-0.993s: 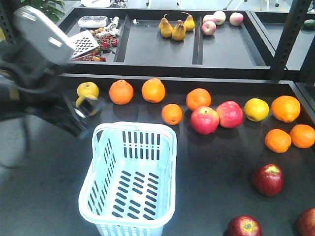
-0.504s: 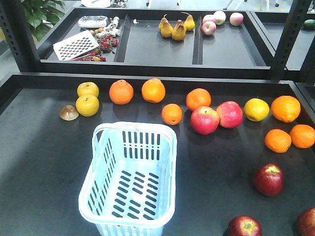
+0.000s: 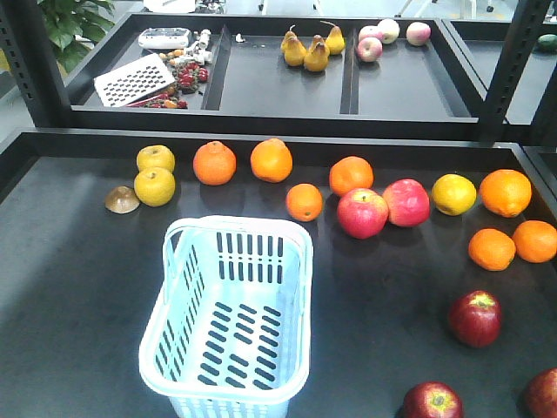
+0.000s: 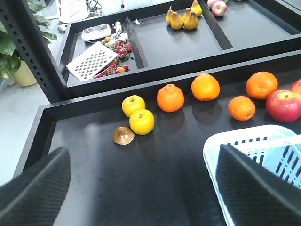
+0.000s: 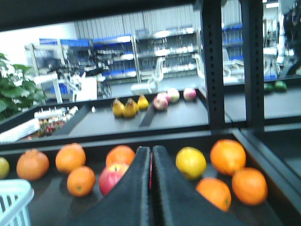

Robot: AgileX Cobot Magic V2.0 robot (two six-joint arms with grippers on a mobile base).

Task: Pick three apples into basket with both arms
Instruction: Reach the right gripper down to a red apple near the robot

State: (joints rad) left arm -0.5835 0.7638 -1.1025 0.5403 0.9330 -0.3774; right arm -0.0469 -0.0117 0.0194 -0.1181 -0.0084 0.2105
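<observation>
Three dark red apples lie at the near right of the black table: one (image 3: 474, 318) further in, one (image 3: 432, 402) at the front edge, one (image 3: 544, 394) cut off at the right edge. The pale blue basket (image 3: 300, 287) stands empty at the near centre-left. Neither arm shows in the front view. In the left wrist view my left gripper (image 4: 141, 188) hangs open over bare table, its right finger (image 4: 256, 188) above the basket's rim (image 4: 244, 134). My right gripper (image 5: 151, 149) is shut on nothing and faces the fruit row. No dark apple shows in either wrist view.
Oranges (image 3: 214, 163), yellow fruit (image 3: 155, 185) and two pinkish-red apples (image 3: 362, 212) form a row across the table's far side. A brown half-dome (image 3: 122, 199) lies at the left. Behind are trays with pears (image 3: 315, 54) and a grater (image 3: 133, 80). Black shelf posts (image 3: 513, 61) stand at both sides.
Earlier my left arm filled the left side of the front view; it has since gone out of that view. Fruit and basket have not moved.
</observation>
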